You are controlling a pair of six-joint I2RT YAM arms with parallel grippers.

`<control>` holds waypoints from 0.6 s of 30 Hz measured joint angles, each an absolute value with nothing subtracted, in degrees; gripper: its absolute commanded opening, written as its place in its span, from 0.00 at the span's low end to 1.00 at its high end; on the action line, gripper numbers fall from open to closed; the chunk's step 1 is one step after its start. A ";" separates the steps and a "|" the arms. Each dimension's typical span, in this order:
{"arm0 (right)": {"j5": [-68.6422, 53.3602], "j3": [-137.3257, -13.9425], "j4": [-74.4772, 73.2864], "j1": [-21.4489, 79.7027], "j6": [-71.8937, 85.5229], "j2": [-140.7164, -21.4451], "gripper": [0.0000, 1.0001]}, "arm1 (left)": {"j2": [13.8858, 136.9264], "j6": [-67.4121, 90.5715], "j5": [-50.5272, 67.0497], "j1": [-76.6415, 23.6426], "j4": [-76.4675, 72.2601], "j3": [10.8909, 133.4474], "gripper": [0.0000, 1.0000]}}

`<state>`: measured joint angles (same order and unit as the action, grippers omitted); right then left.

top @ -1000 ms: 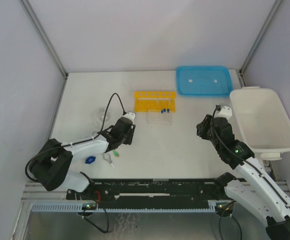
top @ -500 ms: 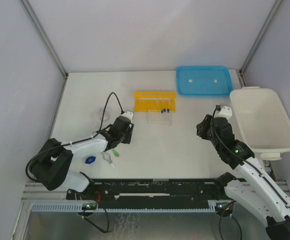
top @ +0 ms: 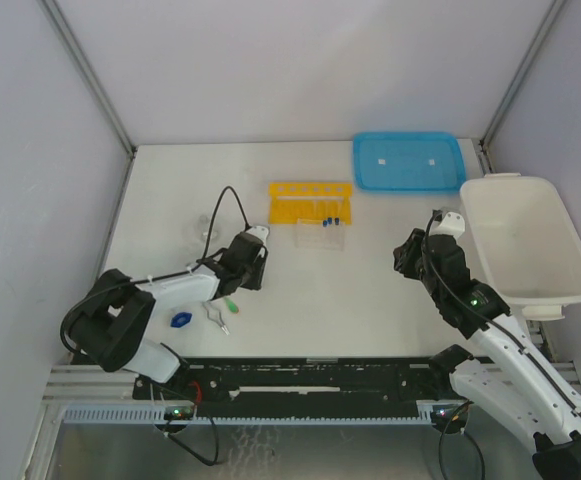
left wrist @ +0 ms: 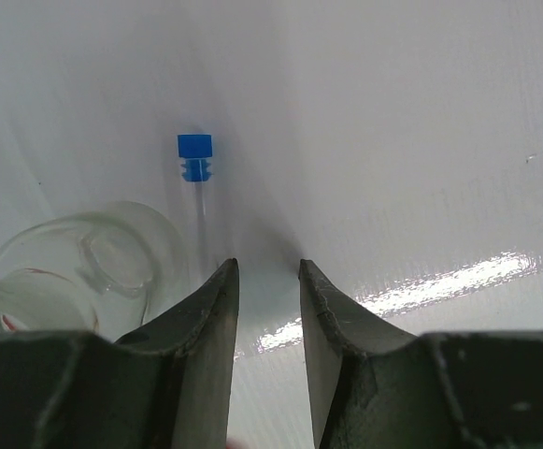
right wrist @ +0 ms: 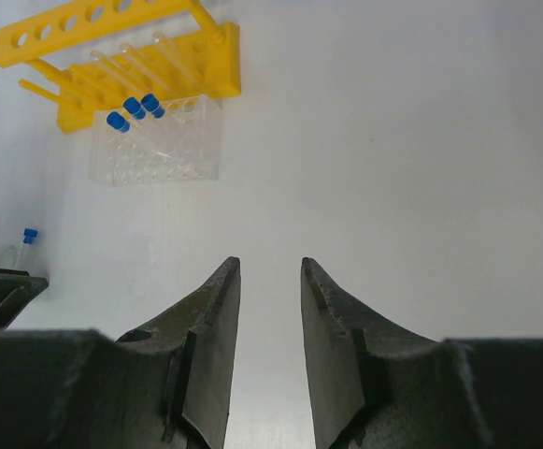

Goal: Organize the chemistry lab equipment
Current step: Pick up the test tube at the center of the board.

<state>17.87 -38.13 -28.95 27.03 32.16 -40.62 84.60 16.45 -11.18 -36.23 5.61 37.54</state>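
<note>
A small clear blue-capped tube [left wrist: 194,157] lies on the white table just ahead of my left gripper [left wrist: 266,267], slightly left of its gap. The jaws are open and nothing is between them. A clear glass vessel [left wrist: 93,262] lies on its side to the left of the left finger. Three more blue-capped tubes [right wrist: 133,107] rest on a clear tray [right wrist: 159,150] against the yellow tube rack [top: 310,199]. Thin metal tongs and a green-tipped stick [top: 226,309] lie near the left arm. My right gripper [right wrist: 269,264] hovers open and empty over bare table.
A big white tub [top: 526,240] stands at the right edge beside the right arm. A blue lid [top: 408,160] lies at the back right. A small blue hexagonal piece [top: 180,321] sits near the front left. Enclosure walls border the table.
My left gripper has come down slightly, and its jaws have narrowed a little. The right arm has not moved.
</note>
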 measured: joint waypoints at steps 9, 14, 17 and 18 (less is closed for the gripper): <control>17.67 -38.13 -28.84 27.03 32.16 -41.10 0.32 | 80.18 16.47 -8.80 -36.16 6.81 37.19 0.36; 17.43 -38.13 -28.51 27.03 32.16 -41.47 0.31 | 74.76 16.49 -9.19 -36.16 8.08 37.19 0.40; 17.41 -38.13 -28.51 27.03 32.18 -41.47 0.31 | 72.79 16.53 -10.61 -36.12 9.19 37.19 0.40; 17.41 -38.13 -28.51 27.03 32.16 -41.45 0.31 | 72.71 16.53 -10.94 -36.05 9.63 37.19 0.39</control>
